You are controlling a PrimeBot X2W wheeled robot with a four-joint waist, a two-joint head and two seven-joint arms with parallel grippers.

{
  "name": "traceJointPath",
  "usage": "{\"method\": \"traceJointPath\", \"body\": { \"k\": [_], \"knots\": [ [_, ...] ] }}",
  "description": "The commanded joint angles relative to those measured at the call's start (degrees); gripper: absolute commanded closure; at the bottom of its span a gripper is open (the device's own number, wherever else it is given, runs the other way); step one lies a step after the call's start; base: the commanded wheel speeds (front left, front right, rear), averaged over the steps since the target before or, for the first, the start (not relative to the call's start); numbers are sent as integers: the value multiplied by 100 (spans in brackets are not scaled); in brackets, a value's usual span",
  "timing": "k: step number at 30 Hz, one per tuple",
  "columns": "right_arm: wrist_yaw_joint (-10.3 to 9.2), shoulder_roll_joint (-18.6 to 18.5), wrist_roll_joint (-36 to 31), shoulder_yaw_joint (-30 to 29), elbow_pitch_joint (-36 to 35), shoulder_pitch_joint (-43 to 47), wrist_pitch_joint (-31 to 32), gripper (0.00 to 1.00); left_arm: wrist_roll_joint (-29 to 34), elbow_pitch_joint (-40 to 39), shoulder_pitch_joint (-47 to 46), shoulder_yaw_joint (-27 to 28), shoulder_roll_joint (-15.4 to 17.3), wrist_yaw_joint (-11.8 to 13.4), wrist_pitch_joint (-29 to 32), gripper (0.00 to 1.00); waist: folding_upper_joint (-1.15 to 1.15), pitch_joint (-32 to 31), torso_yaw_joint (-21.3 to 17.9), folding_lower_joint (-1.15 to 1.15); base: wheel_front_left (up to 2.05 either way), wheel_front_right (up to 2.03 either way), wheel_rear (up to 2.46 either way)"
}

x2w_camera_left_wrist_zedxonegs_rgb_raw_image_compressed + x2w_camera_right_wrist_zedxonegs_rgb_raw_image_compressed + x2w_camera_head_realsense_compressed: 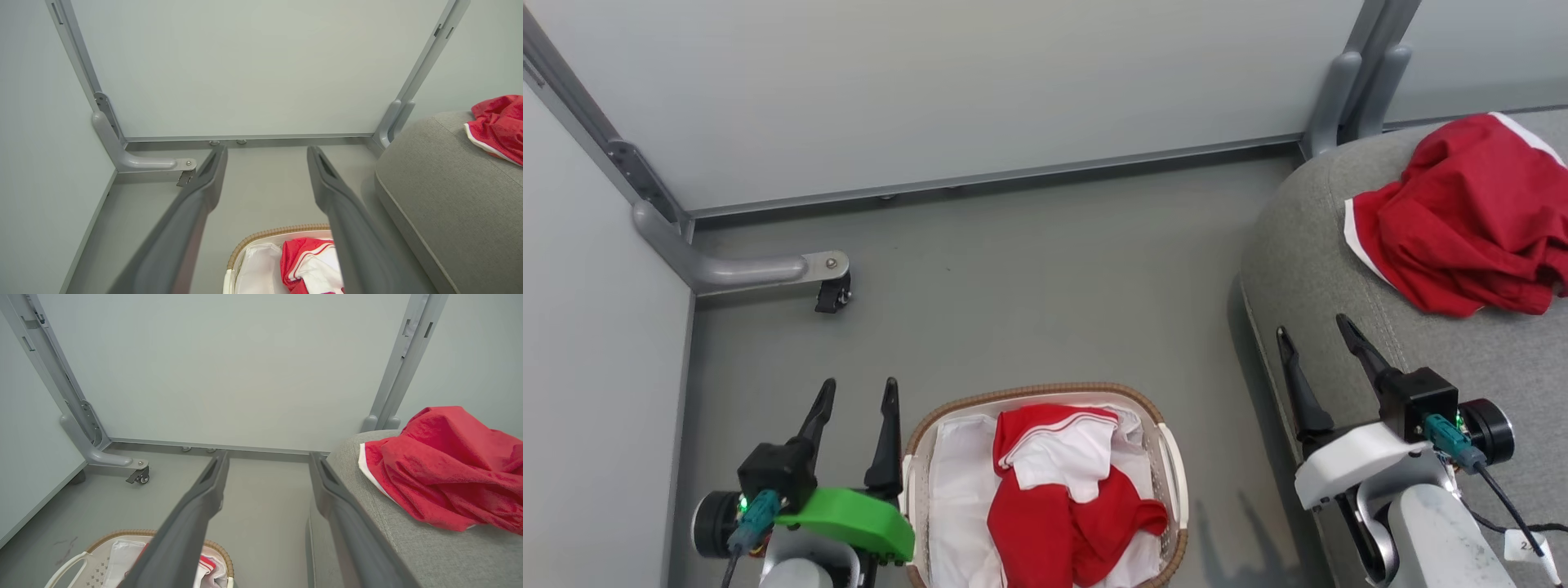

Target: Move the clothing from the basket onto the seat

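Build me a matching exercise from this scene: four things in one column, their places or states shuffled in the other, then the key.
1. basket
2. crumpled red garment
3. red and white garment
4. left gripper

A. open, holding nothing
B. on the seat
C. standing on the floor
D. lying in the white liner

Pairs: 1-C, 2-B, 3-D, 4-A

Pale partition panels [931, 82], grey floor [1029, 310], metal castor foot [833, 294]

A: Head cam: high up, faces steeply down; basket [1045, 390] near bottom edge, seat [1307, 261] at rt.
B: Wrist cams, L & R: lower, face fwd toward wall panel [972, 82]; R one closer to seat. All 3 share basket, seat, panel.
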Motion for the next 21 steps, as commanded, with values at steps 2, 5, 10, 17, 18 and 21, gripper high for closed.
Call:
{"method": "traceJointPath", "body": {
  "k": [2,5,10,17,18,21],
  "knots": [
    [-8,-20,-88,2,-109,-184,-1,0,52,189,-385,-206,10,-37,4,0,0,402,-92,0,0,0,0],
    [-8,-19,-130,39,-261,-332,-1,0,58,511,-771,-525,10,-59,4,0,0,729,-176,0,0,0,0],
    [-8,-21,-237,155,-450,-642,-1,0,-200,1137,-1435,-1031,14,-80,4,0,0,1326,-381,0,0,0,0],
    [-8,-18,-165,232,-729,-1006,-1,0,-375,2365,-2264,-1843,19,-93,4,0,0,2097,-692,0,0,0,0],
    [-8,-19,-147,217,-756,-1047,-1,0,-390,2516,-2361,-1966,20,-93,3,0,0,2178,-723,0,0,0,0],
    [-8,-17,-73,218,-855,-1198,-1,0,-453,3045,-2671,-2368,24,-90,3,0,0,2500,-850,0,0,0,0]
  ]
}}
